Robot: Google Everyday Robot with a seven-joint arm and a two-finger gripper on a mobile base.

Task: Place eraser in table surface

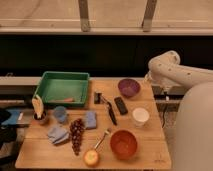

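The eraser [120,105], a small black oblong block, lies flat on the wooden table surface [150,150], between the purple bowl [128,87] and the white cup [140,116]. A long black-handled utensil [110,113] lies just left of it. My white arm [172,72] reaches in from the right, above the table's far right corner. My gripper [165,93] hangs as a dark shape under the arm by the table's right edge, apart from the eraser and holding nothing that I can see.
A green tray [62,87] stands at the back left. A small dark upright item [98,97], a blue cup [60,114], blue cloths [57,134], grapes [76,135], an orange bowl [123,144] and a yellow fruit [91,158] are spread over the table.
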